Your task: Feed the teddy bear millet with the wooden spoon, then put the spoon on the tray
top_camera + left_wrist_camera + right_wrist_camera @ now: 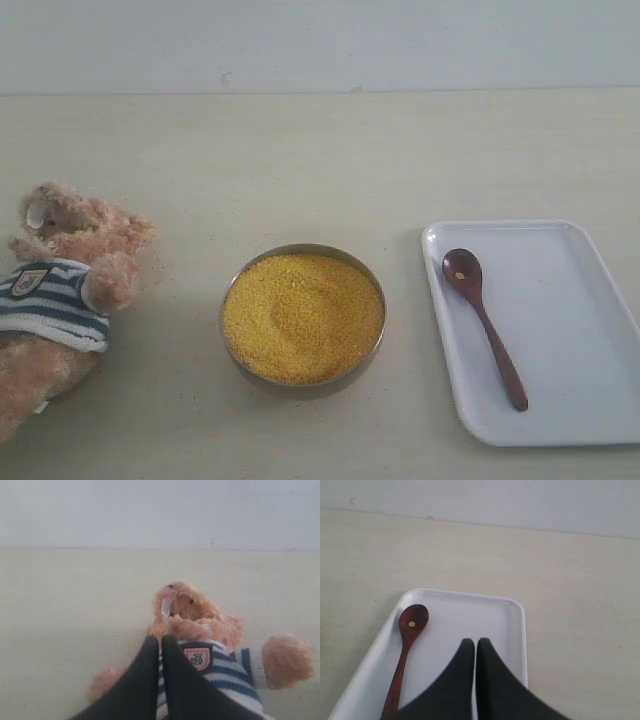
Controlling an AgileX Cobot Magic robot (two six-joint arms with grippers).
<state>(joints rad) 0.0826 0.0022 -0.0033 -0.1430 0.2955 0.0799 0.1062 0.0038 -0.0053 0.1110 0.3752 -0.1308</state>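
The teddy bear lies on its back at the left edge of the table, in a blue-and-white striped shirt. Bright yellow millet fills a metal bowl in the middle. The dark wooden spoon lies in the white tray on the right, a few grains in its bowl. Neither arm shows in the exterior view. My left gripper is shut and empty above the teddy bear. My right gripper is shut and empty over the tray, beside the spoon.
The pale tabletop runs back to a light wall. A few loose grains lie near the bear's arm. Bare table lies between the bear, the bowl and the tray.
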